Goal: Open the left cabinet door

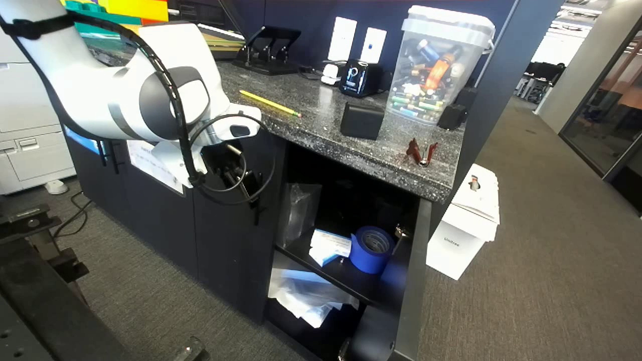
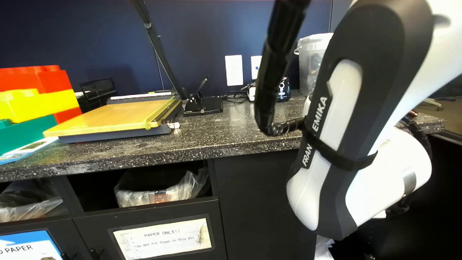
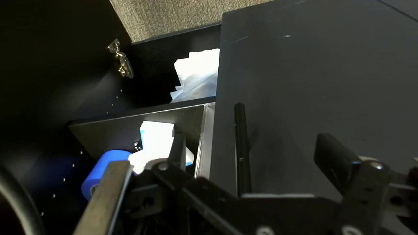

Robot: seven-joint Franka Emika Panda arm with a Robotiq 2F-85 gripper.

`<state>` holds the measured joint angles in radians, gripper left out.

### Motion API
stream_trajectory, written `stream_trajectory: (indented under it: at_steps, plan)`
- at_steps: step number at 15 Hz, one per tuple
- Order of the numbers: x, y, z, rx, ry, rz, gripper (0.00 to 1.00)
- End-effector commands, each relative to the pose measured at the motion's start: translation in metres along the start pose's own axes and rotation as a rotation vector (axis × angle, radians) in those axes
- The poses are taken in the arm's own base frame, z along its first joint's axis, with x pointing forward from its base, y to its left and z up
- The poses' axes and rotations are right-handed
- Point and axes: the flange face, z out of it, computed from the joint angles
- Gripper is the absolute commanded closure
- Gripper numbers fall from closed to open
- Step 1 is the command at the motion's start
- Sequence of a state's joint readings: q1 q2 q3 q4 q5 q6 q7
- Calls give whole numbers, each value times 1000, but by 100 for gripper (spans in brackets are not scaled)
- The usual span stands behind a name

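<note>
The left cabinet door (image 1: 228, 250) is a plain dark panel and stands shut. It also shows in an exterior view (image 2: 263, 202), partly behind the arm, and fills the right of the wrist view (image 3: 300, 78). Its slim black bar handle (image 3: 242, 147) runs upright in the wrist view near the door's edge; the handle's lower end also shows in an exterior view (image 1: 257, 214). My gripper (image 3: 255, 155) is open, its fingers spread wide on either side of the handle, with gaps to both. In an exterior view the gripper (image 1: 243, 180) is in front of the door's upper part.
The neighbouring cabinet stands open, its door (image 1: 414, 286) swung out. Its shelf (image 1: 326, 268) holds blue tape (image 1: 371, 250) and a white box (image 1: 328, 245). The stone countertop (image 1: 321, 120) overhangs above, with a pencil (image 1: 271, 104) and battery tub (image 1: 436, 70).
</note>
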<state>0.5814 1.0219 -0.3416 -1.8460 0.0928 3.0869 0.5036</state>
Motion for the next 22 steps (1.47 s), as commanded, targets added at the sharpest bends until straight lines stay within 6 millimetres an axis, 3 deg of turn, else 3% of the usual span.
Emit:
stream_trajectory:
  at_steps: [1,8,9,10,14,19,21,22]
  plan:
    - [6,-8,14,-33,66,6,0]
    - [15,-13,27,-86,121,-9,0]
    - [18,-15,29,-87,125,-4,25]
    - [21,-17,30,-88,132,-4,26]
    - [38,-23,36,-87,157,7,58]
    - [30,-21,43,-101,114,24,95]
    - [24,-20,37,-94,93,36,100]
    - [21,-20,30,-87,41,36,96]
